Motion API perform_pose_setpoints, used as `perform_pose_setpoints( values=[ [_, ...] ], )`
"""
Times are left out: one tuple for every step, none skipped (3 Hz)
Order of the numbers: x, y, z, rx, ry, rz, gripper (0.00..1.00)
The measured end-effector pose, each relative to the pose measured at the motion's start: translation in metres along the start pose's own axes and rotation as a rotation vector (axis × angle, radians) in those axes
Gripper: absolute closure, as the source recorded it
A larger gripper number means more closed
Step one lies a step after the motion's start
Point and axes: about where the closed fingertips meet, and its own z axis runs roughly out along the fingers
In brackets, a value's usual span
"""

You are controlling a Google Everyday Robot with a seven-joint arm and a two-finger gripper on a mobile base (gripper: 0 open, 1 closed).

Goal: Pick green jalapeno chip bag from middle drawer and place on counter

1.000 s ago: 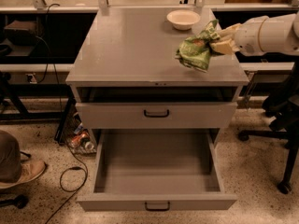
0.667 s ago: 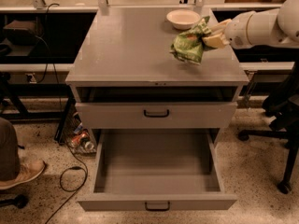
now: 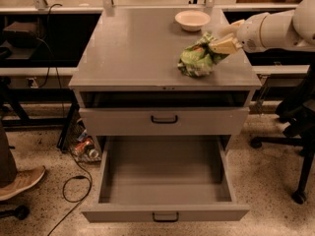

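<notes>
Grey counter (image 3: 133, 48) up top, cream bowl (image 3: 192, 19) at rear right. You see green jalapeno chip bag (image 3: 196, 60) lower than moment ago, now resting on counter's right side, in front of bowl. Gripper (image 3: 224, 44) at bag's upper-right corner, fingers opening. Middle drawer (image 3: 165, 213) stands pulled out below.

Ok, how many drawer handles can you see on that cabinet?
2. One handle on the shut upper drawer, the other handle on the open middle drawer. None looks hidden. The gripper releases the green jalapeno chip bag on the counter, right side.
</notes>
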Motion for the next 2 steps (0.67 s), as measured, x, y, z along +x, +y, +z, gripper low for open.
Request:
perform_pose_setpoints(
  values=[
    [-0.0004, 0.0023, 0.0037, -0.006, -0.001, 0.000, 0.00],
    [0.0001, 0.0023, 0.0020, -0.002, 0.000, 0.004, 0.00]
  ],
)
